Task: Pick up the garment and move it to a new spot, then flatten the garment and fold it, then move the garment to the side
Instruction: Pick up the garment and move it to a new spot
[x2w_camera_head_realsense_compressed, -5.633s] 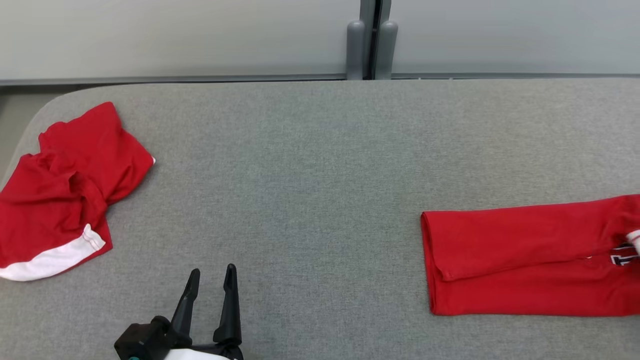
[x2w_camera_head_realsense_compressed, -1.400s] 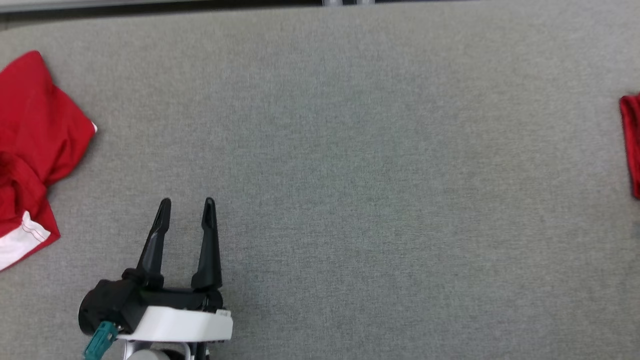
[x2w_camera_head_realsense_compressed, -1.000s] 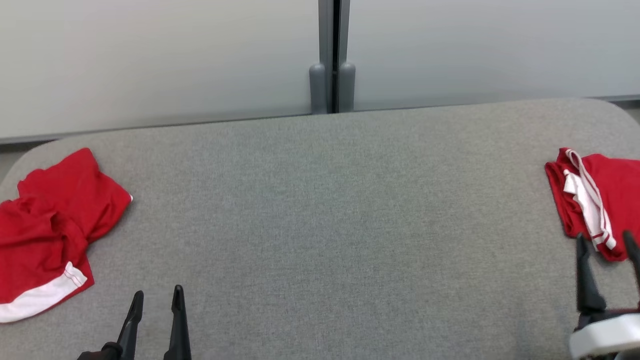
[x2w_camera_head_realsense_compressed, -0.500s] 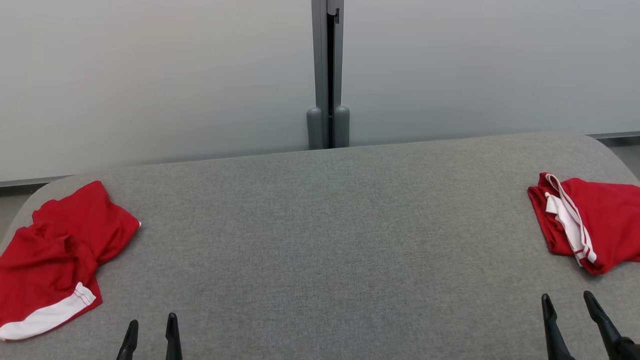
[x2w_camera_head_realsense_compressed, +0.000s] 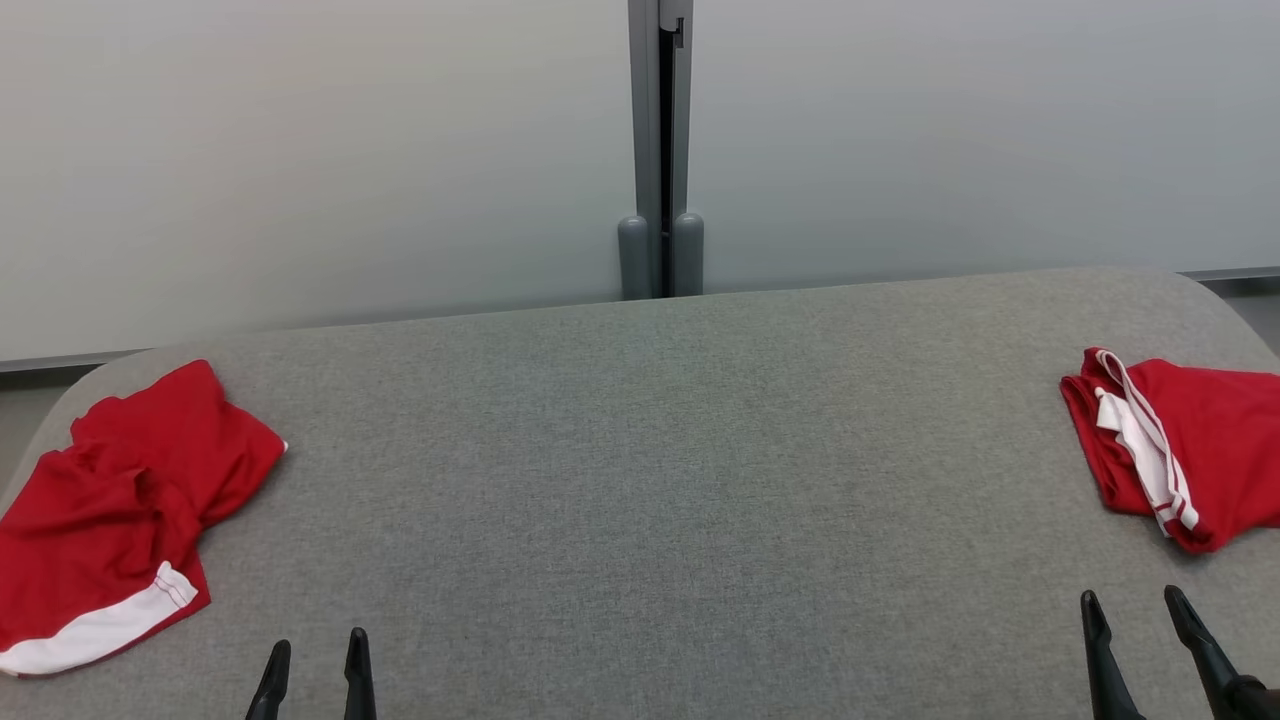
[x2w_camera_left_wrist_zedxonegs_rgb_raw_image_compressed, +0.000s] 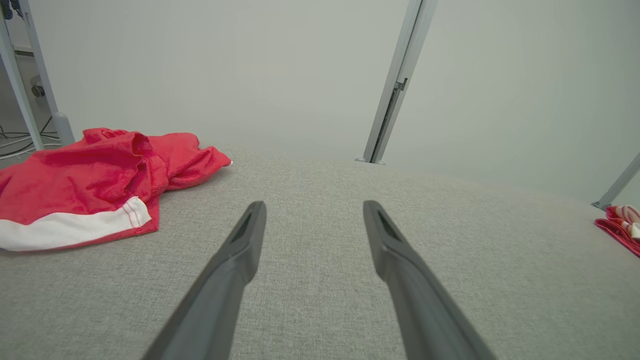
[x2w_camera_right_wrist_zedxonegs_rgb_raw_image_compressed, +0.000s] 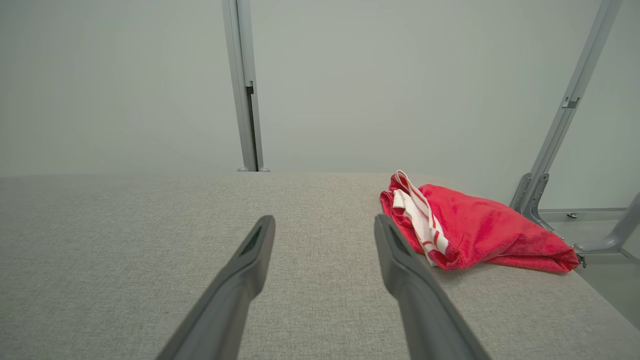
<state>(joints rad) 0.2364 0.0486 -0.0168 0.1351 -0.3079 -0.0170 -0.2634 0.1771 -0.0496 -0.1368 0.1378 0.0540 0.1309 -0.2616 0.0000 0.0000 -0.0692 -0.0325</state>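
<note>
We see a crumpled garment (x2w_camera_head_realsense_compressed: 120, 500), red with a white band along its near edge, lying in a loose heap at the left end of the table (x2w_camera_head_realsense_compressed: 650, 480), close to the rounded corner. A second red garment (x2w_camera_head_realsense_compressed: 1200, 450), folded into a compact bundle with white striped trim showing on its inner edge, sits at the far right end, partly cut off by the edge of the head view. The two are well apart, with a wide stretch of bare grey fabric top between them. Our left gripper (x2w_camera_head_realsense_compressed: 318, 645) pokes up at the lower left, just beside the crumpled garment but not touching it; its fingers stand wide and hold nothing, hovering over bare cloth in the left wrist view. Our right gripper (x2w_camera_head_realsense_compressed: 1130, 597) rises at the lower right, near the folded bundle and apart from it, its fingers spread wide too and empty. In the right wrist view the bundle lies just beyond the right finger. Behind the table stands a pale wall (x2w_camera_head_realsense_compressed: 300, 150), split by a grey upright post (x2w_camera_head_realsense_compressed: 660, 150)
</note>
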